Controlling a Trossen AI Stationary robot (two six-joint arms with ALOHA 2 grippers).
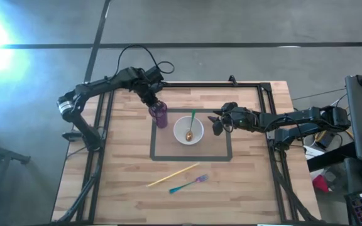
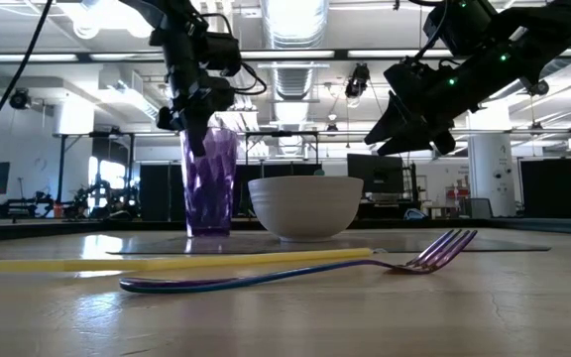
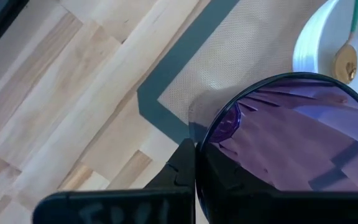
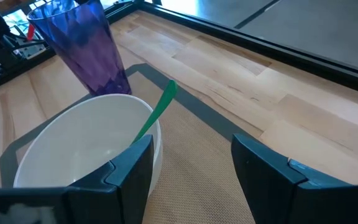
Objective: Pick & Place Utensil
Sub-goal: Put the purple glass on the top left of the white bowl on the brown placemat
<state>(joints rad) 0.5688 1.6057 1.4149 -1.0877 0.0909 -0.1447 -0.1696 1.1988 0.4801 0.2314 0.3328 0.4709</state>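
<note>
- So the white bowl (image 1: pixel 188 130) sits on the tan mat (image 1: pixel 219 148) mid-table, with a green-handled spoon (image 1: pixel 190 127) inside, gold bowl end down and handle leaning on the rim.
- Right gripper (image 1: pixel 218 124) hangs just beside the bowl, above the mat, fingers (image 4: pixel 129 165) spread apart, nothing between them.
- Left gripper (image 1: pixel 152 95) is at the purple tumbler's (image 1: pixel 161 114) rim, one finger (image 3: pixel 182 168) outside the wall; can't tell if it's actually pinching.
- Tumbler stands upright on the mat's edge, just beside the bowl.
- Closer to the front edge: a yellow chopstick (image 1: pixel 173 175) and a blue-handled purple fork (image 1: pixel 189 184) lying near each other on bare wood.
- No readable writing or labels anywhere.
</note>
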